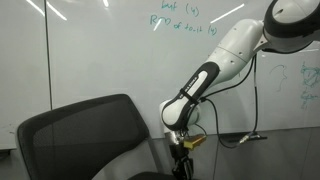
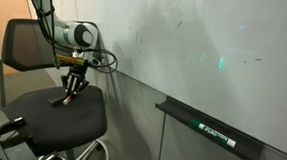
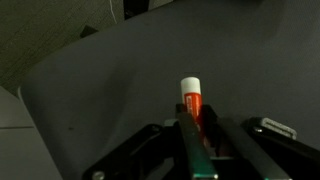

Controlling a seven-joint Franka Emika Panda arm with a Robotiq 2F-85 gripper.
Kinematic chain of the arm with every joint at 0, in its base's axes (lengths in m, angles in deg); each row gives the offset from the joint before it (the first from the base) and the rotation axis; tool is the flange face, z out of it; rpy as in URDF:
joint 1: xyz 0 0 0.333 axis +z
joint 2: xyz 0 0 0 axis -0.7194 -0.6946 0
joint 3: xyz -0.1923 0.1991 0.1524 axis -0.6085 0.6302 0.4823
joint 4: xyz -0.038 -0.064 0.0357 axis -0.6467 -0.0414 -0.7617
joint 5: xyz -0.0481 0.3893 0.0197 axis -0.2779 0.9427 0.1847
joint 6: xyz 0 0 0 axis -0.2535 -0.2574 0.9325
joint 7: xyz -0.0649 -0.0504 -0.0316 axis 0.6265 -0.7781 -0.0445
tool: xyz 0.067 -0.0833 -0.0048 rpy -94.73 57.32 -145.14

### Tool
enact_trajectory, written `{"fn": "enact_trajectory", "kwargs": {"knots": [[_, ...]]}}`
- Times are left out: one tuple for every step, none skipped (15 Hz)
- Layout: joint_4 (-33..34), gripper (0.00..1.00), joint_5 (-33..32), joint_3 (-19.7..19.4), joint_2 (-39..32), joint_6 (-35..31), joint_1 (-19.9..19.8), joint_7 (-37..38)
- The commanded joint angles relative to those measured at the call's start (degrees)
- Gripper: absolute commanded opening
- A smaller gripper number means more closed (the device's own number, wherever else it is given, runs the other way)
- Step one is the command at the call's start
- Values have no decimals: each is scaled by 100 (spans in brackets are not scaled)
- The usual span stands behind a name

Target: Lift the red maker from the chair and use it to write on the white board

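Low over the chair (image 2: pixel 41 124) seat, claw (image 2: pixel 68 97) clenched on the red maker (image 3: pixel 191 100); green handwriting (image 1: pixel 178 24) on the white board (image 1: pixel 100 60) illegible.

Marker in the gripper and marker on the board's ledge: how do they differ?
The held marker is red with a white end; the other is green with a pale label. The red marker is clamped in the shut gripper over the chair; the green one lies free on the ledge. Both are slim and long.
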Motion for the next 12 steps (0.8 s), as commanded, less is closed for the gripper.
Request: {"fn": "enact_trajectory", "kwargs": {"knots": [[-758,5,153,-53,747,-663,-111,129],[-931,5,140,-74,905,-876,-131,145],[-1074,5,131,-93,1037,-1061,-146,163],[-1238,5,130,-110,1184,-1273,-160,203],[-1396,5,123,-126,1321,-1479,-171,242],[-1527,5,106,-149,1446,-1657,-172,288],[-1674,5,87,-176,1585,-1842,-166,359],[-1805,5,50,-215,1714,-2018,-147,460],[-1934,5,10,-258,1843,-2188,-123,585],[-2062,5,-62,-326,1973,-2387,-81,781],[-2178,5,-151,-394,2098,-2557,-43,981],[-2294,5,-260,-466,2222,-2731,-7,1201]]}}
